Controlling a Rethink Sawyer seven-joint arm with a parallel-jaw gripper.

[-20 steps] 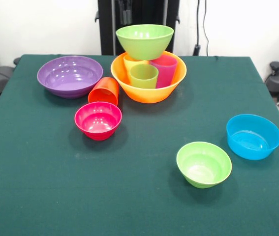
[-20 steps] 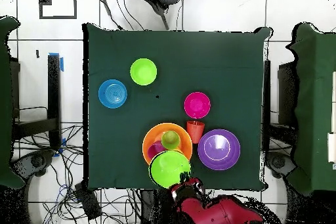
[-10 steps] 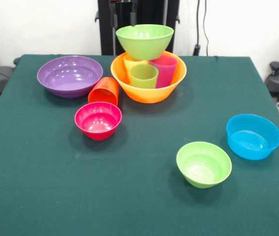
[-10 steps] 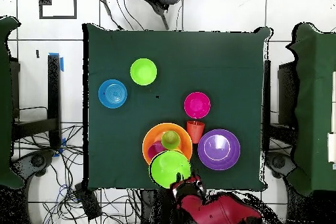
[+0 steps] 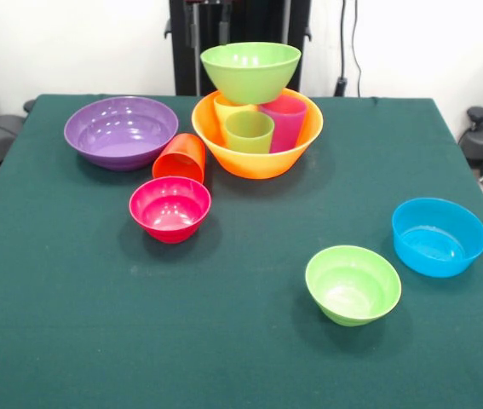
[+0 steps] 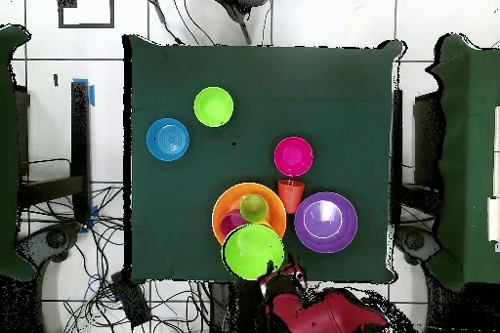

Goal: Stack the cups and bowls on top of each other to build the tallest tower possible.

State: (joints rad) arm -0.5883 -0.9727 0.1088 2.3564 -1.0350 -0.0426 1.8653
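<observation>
Here the large glossy light-green plastic bowl (image 5: 250, 71) tops tumblers inside the large orange plastic bowl (image 5: 256, 153); the end effector's (image 6: 283, 274) state cannot be told.

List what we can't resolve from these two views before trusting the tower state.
- Gripper state: the arm shows in the overhead view only at the table's edge; its fingers can't be read.
- Yellow cup: mostly hidden in the front view by the large light green bowl and the light green cup.
- What the large green bowl rests on: its base hides the contact.
</observation>
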